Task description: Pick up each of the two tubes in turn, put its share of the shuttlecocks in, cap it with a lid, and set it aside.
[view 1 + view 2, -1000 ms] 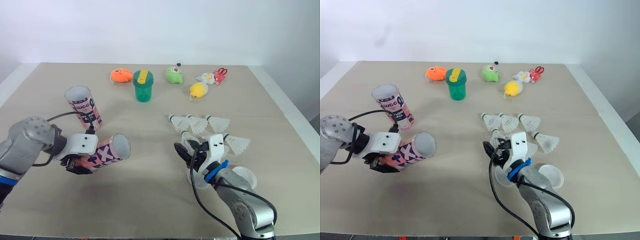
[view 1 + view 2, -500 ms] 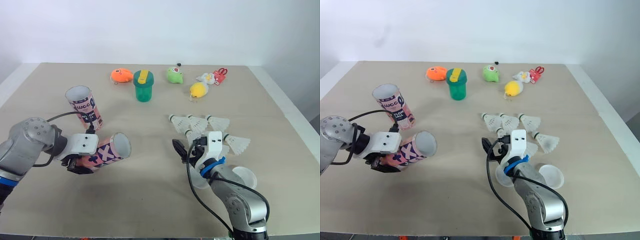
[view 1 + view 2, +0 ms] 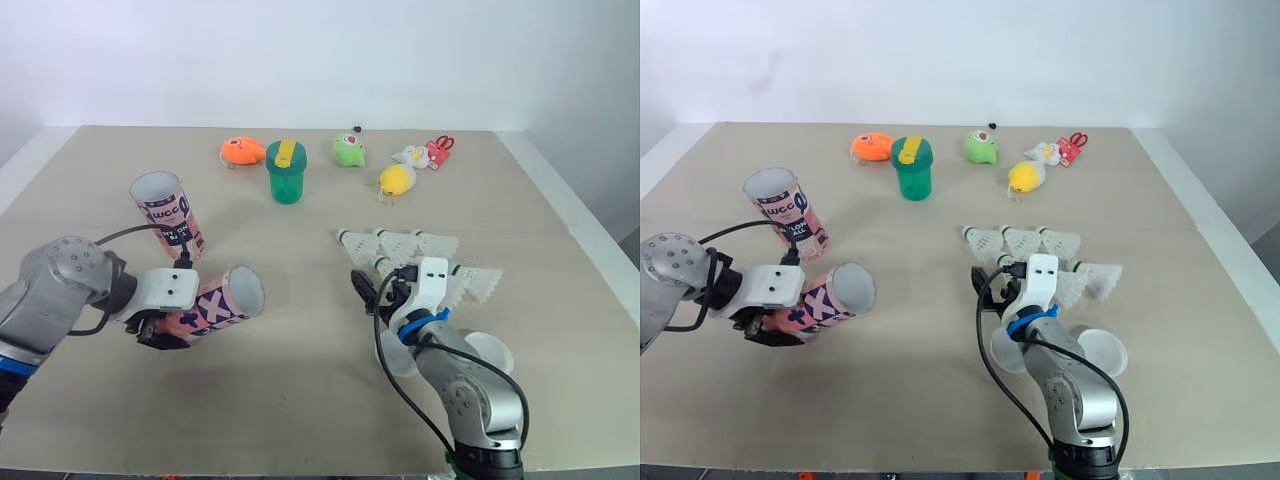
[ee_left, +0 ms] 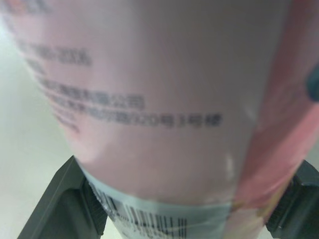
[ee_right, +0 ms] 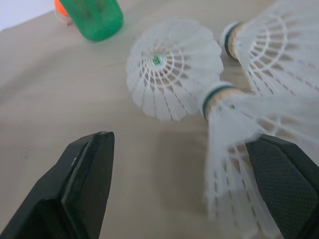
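Observation:
My left gripper [image 3: 160,328] is shut on a pink patterned tube [image 3: 210,304], held tilted above the table with its open mouth [image 3: 244,290] facing right; the left wrist view shows the tube [image 4: 164,99] wedged between both fingers. A second pink tube [image 3: 168,214] stands behind it with its mouth open. Several white shuttlecocks [image 3: 400,245] lie right of centre. My right gripper [image 3: 380,283] is open at their near edge. In the right wrist view one shuttlecock [image 5: 234,129] lies between the spread fingers [image 5: 84,174]. Two translucent lids [image 3: 492,352] rest beside the right arm.
Along the back stand a green cup with a yellow lid [image 3: 286,172], an orange toy [image 3: 243,151], a green toy [image 3: 348,150], a yellow toy [image 3: 397,180] and small white and red toys [image 3: 428,153]. The table's right edge [image 3: 590,250] runs close to the shuttlecocks.
My right gripper has moved forward into the shuttlecocks, nudging some of them back and to the right. The left gripper and its tube have hardly moved.

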Motion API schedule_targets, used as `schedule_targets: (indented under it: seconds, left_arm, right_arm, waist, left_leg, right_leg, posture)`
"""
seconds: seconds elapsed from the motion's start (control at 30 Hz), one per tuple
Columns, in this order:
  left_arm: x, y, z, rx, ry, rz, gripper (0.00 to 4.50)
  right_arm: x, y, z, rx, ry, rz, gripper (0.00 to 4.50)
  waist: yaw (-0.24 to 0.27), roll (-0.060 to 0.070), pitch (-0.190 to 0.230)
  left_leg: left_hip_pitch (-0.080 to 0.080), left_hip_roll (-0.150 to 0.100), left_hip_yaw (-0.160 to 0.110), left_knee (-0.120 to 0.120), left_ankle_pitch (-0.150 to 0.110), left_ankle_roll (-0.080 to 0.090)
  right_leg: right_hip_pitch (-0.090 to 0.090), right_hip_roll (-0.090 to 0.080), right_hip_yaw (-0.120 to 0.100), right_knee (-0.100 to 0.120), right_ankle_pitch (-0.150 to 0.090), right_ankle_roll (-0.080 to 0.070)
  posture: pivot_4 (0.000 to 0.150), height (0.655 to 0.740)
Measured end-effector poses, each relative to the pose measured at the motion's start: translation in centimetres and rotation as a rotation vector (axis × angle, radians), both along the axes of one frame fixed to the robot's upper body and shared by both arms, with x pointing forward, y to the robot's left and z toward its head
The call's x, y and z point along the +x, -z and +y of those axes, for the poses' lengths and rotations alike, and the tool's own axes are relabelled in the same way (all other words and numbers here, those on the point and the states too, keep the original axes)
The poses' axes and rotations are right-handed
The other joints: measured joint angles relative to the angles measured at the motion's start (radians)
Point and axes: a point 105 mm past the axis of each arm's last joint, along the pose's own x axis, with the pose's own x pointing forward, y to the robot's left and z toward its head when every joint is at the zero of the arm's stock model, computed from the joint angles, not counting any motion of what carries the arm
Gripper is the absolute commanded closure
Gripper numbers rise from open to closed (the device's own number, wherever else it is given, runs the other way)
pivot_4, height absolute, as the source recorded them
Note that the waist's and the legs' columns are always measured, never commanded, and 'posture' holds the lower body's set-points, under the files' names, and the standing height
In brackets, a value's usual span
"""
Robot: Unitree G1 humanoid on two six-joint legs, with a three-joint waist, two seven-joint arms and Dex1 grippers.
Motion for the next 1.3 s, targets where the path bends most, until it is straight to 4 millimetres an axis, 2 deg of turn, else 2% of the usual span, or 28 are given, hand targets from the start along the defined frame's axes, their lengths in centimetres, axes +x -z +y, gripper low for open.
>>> schedule_targets:
  seconds: [0.1, 0.17, 0.27, 0.4, 0.47, 0.83, 1.03, 1.2, 1.3]
  left_arm:
    - [0.0, 0.0, 0.0, -0.002, -0.003, 0.000, 1.06]
    - [0.0, 0.0, 0.0, -0.003, -0.003, -0.001, 1.06]
    - [0.0, 0.0, -0.1, -0.005, -0.001, -0.001, 1.06]
    - [0.0, 0.0, -0.2, -0.013, 0.001, 0.001, 1.06]
    - [0.0, 0.1, -0.3, -0.018, 0.002, 0.002, 1.06]
    - [-0.1, 0.1, -0.4, -0.025, -0.001, 0.007, 1.06]
    - [-0.1, 0.1, -0.5, -0.031, -0.001, 0.007, 1.06]
    - [-0.1, 0.1, -0.5, -0.034, -0.003, 0.006, 1.06]
    - [0.1, 0.2, -0.6, -0.040, -0.002, 0.008, 1.06]
  right_arm:
    - [0.0, 0.1, 0.1, 0.007, 0.002, 0.005, 0.08]
    - [0.1, 0.2, 0.1, 0.014, 0.007, 0.006, 0.60]
    - [0.1, 0.2, 0.1, 0.017, 0.009, 0.008, 1.77]
    - [0.1, 0.2, 0.0, 0.019, 0.015, 0.008, 3.64]
    - [0.1, 0.2, -0.3, 0.020, 0.024, 0.008, 4.44]
    - [-0.5, 0.2, -0.8, 0.015, 0.027, 0.011, 4.44]
    - [-2.4, -2.1, -0.6, -0.001, -0.055, -0.068, 4.44]
    - [-4.8, -5.1, 1.6, -0.019, -0.311, -0.203, 4.44]
    - [-5.9, -7.2, 4.0, -0.088, -0.590, -0.303, 4.44]
  waist:
    - [0.000, 0.000, 0.000]
    - [0.000, 0.000, 0.000]
    - [0.000, 0.000, 0.000]
    - [0.000, 0.000, 0.000]
    - [0.000, 0.000, 0.000]
    - [0.000, 0.000, 0.000]
    - [0.000, 0.000, 0.000]
    - [0.000, 0.000, 0.000]
    - [0.000, 0.002, 0.001]
  left_leg:
    - [0.000, 0.000, 0.000, 0.000, 0.000, 0.000]
    - [0.000, 0.000, 0.000, 0.000, 0.000, 0.000]
    - [0.000, 0.000, 0.000, 0.000, 0.000, 0.000]
    - [0.000, 0.000, 0.000, 0.000, 0.000, 0.000]
    - [0.000, 0.000, 0.000, 0.000, 0.000, 0.000]
    - [0.000, 0.000, 0.000, 0.000, 0.000, 0.000]
    - [0.000, 0.000, 0.000, 0.000, 0.000, 0.000]
    - [0.000, 0.000, 0.000, 0.000, 0.000, 0.000]
    - [0.001, 0.000, 0.001, 0.001, 0.001, 0.002]
  right_leg:
    - [0.000, 0.000, 0.000, 0.000, 0.000, 0.000]
    - [0.000, 0.000, 0.000, 0.000, 0.000, 0.000]
    - [0.000, 0.000, 0.000, 0.000, 0.000, 0.000]
    - [0.000, 0.000, 0.000, 0.000, 0.000, 0.000]
    - [0.000, 0.000, 0.000, 0.000, 0.000, 0.000]
    - [0.000, 0.000, 0.000, 0.000, 0.000, 0.000]
    - [0.000, 0.000, 0.000, 0.000, 0.000, 0.000]
    - [0.000, 0.000, 0.000, 0.000, 0.000, -0.001]
    - [0.001, 0.000, 0.001, 0.000, 0.001, -0.001]
  posture:
    - [0.150, 0.7400]
    - [0.150, 0.7400]
    - [0.150, 0.7400]
    - [0.150, 0.7400]
    - [0.150, 0.7400]
    - [0.150, 0.7400]
    - [0.150, 0.7400]
    - [0.150, 0.7400]
    - [0.150, 0.7400]
